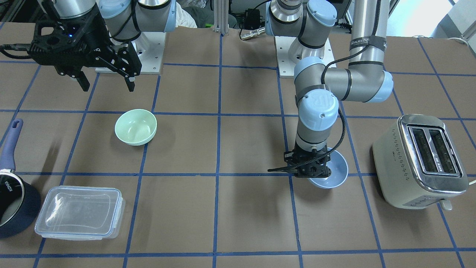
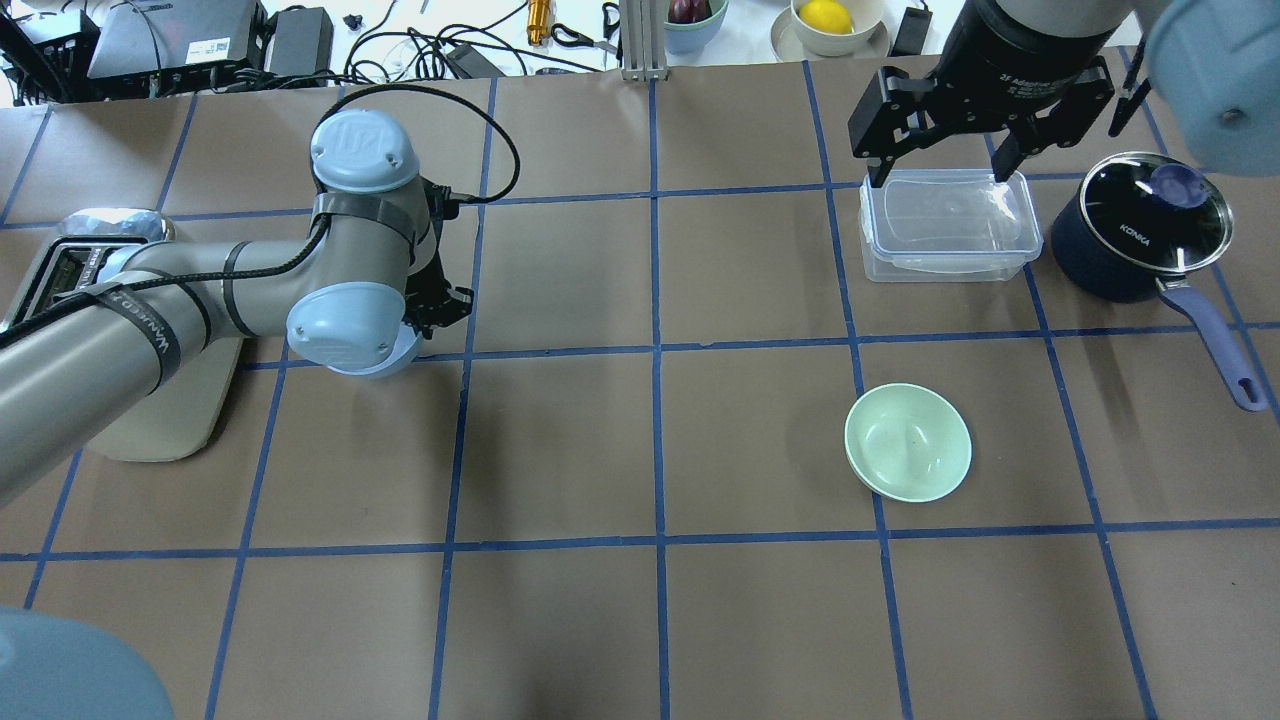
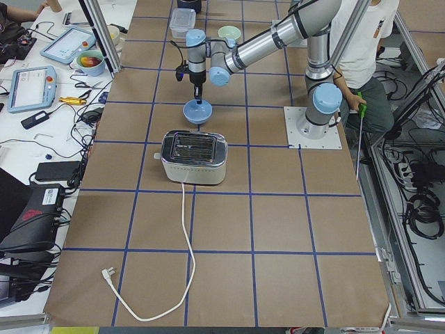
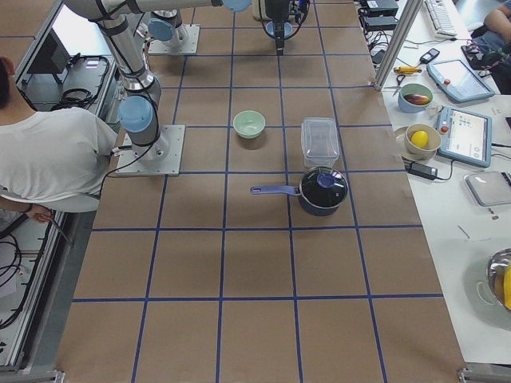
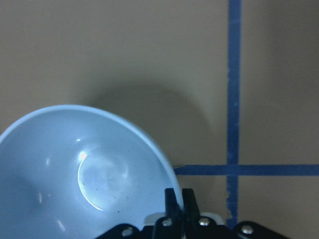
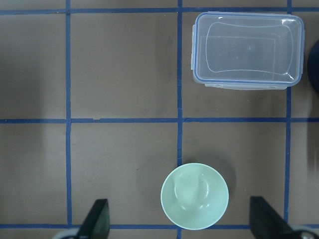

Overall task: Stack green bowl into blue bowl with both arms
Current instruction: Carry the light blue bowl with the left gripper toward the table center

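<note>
Over on the left, just beside the toaster [image 1: 420,160], the left pincer [image 5: 178,196] is pinching the rim of the blue bowl [image 5: 75,169], its fingers closed tight on that edge. Further right, the green bowl [image 2: 908,442] is sitting upright on the brown worktop [image 2: 650,600], well apart from the blue one. The right pincer [image 2: 938,178] is hanging high over that side with its fingers spread wide and gripping nothing, while a clear lidded box [image 2: 945,225] and a dark saucepan [image 2: 1130,235] are standing nearby.
</note>
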